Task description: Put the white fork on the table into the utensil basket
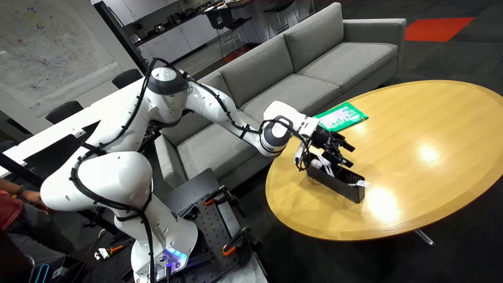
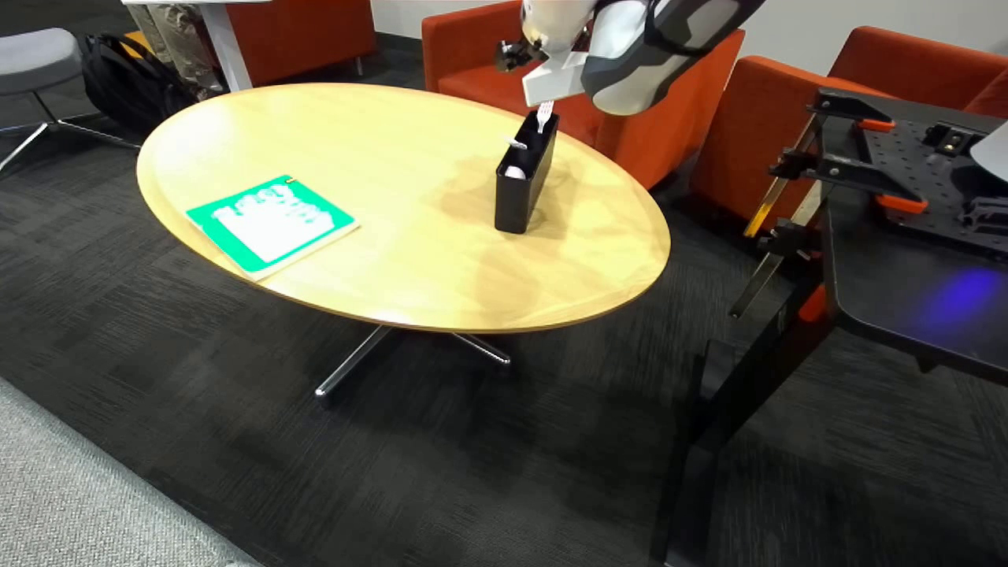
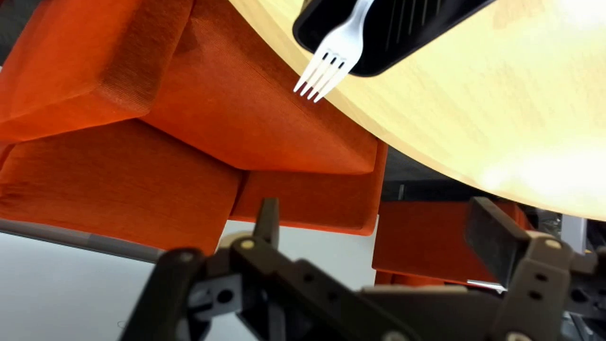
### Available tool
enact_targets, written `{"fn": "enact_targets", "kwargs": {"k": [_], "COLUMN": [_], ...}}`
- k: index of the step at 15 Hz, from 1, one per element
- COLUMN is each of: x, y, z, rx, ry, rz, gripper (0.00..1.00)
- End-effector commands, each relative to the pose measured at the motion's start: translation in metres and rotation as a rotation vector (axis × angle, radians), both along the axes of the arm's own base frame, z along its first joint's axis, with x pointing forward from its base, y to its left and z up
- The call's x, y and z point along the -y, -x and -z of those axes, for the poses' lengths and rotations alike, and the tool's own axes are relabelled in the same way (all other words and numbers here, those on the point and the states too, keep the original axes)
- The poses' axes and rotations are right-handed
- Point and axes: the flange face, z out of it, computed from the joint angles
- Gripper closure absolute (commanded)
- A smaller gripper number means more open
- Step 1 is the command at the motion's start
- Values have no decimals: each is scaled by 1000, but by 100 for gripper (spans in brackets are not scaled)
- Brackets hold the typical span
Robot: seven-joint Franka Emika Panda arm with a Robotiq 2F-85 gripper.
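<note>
Robot arm, one; gripper, one, with two fingers; oval table, one; black utensil basket, one; white fork, one plainly seen; other white pieces inside the basket, at least two, partly hidden; green-and-white card, one; grey sofa, one; orange-tipped clamps, two; black backpack, one; orange-red armchairs, at least two.

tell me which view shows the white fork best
The wrist view: there the white fork is large, its four tines distinct, its handle cropped. Both exterior views show it small, at one end of the utensil basket.
</note>
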Motion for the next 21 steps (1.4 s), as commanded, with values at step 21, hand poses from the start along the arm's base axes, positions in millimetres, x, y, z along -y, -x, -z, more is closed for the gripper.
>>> {"fn": "enact_targets", "kwargs": {"k": [21], "x": [22], "y": [60], "z": [-175], "rx": [-684], "ry": [-277], "rz": [-746], "gripper": [0]}}
